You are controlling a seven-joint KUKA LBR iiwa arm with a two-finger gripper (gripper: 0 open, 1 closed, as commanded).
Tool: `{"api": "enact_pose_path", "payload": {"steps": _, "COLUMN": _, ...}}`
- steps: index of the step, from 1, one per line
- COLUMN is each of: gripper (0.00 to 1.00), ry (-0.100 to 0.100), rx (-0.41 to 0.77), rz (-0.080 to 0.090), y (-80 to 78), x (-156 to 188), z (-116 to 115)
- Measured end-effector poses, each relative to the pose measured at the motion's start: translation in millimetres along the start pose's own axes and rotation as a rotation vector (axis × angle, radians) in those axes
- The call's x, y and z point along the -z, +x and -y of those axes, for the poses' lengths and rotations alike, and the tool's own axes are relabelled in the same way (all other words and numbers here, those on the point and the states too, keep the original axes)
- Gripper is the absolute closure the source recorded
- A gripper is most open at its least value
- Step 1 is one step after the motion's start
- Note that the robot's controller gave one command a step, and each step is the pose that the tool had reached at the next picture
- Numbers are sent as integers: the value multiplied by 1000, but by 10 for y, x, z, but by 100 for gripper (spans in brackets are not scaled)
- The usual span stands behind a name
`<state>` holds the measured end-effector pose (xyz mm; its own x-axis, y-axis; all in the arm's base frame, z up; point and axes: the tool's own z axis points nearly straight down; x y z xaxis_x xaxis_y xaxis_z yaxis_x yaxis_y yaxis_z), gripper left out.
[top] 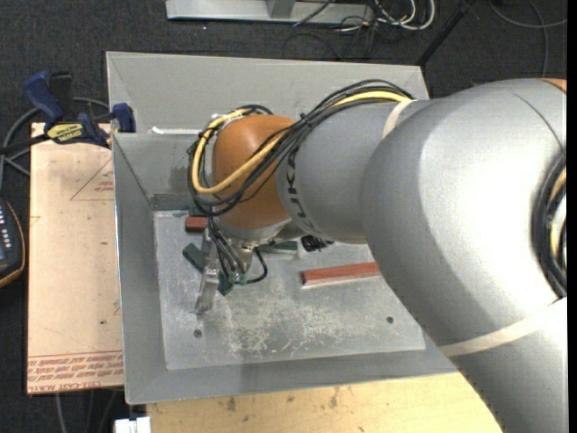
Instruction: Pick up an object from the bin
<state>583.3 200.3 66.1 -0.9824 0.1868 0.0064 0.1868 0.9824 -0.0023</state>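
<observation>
While gripper [209, 289] is hovering at the bin's [135, 260] 9 o'clock, grip state unreadable, dark green piece [193, 256] lying just at its 11, I'm advising centring over it before descending.

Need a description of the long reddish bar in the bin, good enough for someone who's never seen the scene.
On the grey bin's floor, look right of the gripper, just below the silver arm. A long flat reddish-brown bar lies there alone. Its neighbours, a small red piece and a dark green bit left by the gripper, are much shorter.
</observation>
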Motion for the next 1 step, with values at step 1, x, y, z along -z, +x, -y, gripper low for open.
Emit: {"api": "enact_pose_path", "payload": {"steps": 1, "gripper": 0, "ry": -3, "rx": -255, "rz": 6, "y": 30, "x": 342, "z": 243}}
